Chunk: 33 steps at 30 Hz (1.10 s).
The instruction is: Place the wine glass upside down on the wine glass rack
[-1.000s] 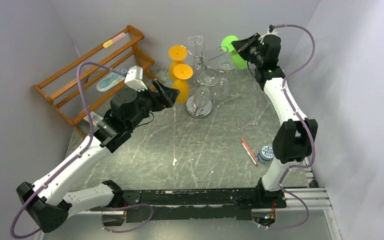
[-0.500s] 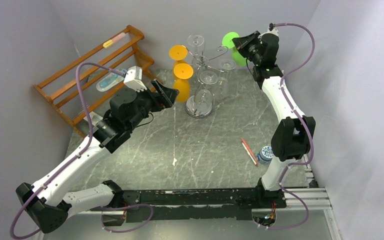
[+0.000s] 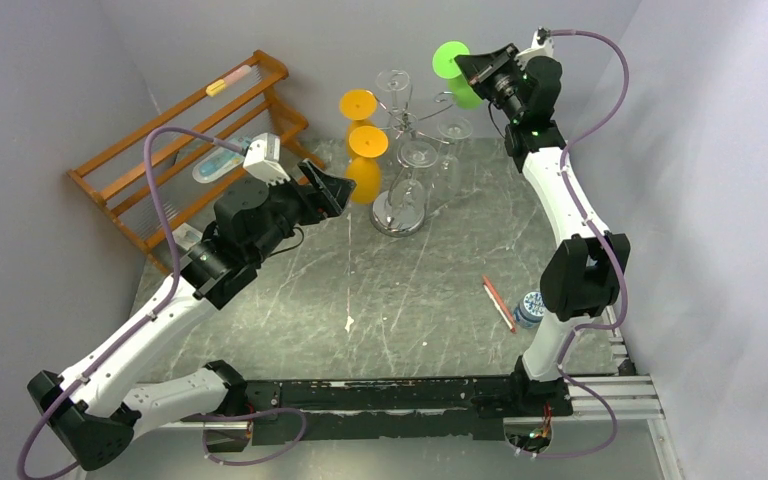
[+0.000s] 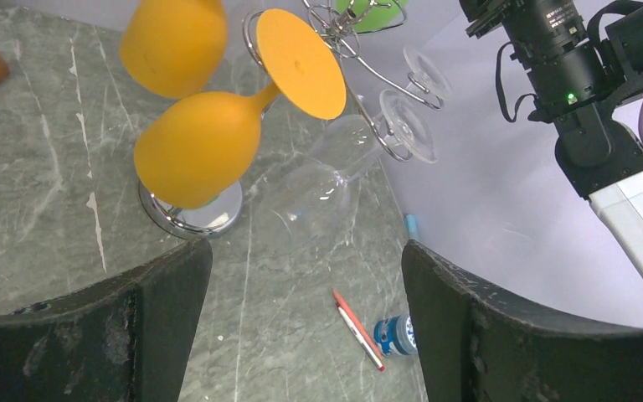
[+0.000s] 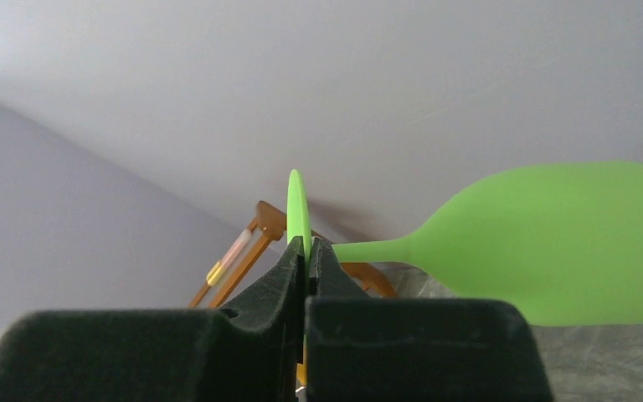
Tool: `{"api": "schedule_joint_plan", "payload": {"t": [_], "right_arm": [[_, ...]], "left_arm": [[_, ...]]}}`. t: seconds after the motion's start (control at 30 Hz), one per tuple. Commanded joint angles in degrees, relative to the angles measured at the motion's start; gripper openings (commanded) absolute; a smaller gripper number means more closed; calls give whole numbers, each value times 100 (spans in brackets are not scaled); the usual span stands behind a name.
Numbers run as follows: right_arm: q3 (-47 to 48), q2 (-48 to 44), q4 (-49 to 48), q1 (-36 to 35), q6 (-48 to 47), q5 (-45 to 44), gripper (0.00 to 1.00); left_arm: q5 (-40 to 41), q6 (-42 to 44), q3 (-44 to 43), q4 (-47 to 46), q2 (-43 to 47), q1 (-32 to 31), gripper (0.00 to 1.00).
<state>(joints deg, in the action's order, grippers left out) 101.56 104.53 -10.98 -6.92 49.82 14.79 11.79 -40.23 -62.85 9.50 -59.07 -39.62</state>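
Note:
A green wine glass (image 3: 449, 60) is pinched by its round foot in my right gripper (image 3: 467, 70), held high at the back right of the silver wire wine glass rack (image 3: 400, 216). In the right wrist view the fingers (image 5: 285, 280) are shut on the thin foot disc (image 5: 298, 205), and the bowl (image 5: 569, 243) points right. Two orange glasses (image 3: 365, 143) and several clear glasses (image 3: 417, 155) hang upside down on the rack. My left gripper (image 3: 335, 186) is open and empty, just left of the rack; its view shows the orange glasses (image 4: 197, 146) and the shiny base (image 4: 192, 219).
An orange wooden slatted rack (image 3: 190, 140) stands at the back left against the wall. A red pen (image 3: 498, 302) and a small blue-capped bottle (image 3: 531, 306) lie on the table by the right arm's base. Walls close in on the back and both sides.
My right gripper has lifted the green glass up and a little to the left, above the rack's scroll arms. The left arm shifted only slightly.

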Motion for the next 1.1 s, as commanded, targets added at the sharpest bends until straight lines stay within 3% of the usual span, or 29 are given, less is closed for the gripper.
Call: {"api": "schedule_joint_plan", "payload": {"t": [0.0,0.67,1.07], "right_arm": [[-2,-52,-59,-67,298,484,0],[161,133,863,-231,507,1405,0],[511,120,1823,-249,218,1270,0]], "left_arm": [[18,63,-32,69,104,39,88],[57,41,-7,184,135,33,87],[99,-2,6,197,97,41,87]]}}
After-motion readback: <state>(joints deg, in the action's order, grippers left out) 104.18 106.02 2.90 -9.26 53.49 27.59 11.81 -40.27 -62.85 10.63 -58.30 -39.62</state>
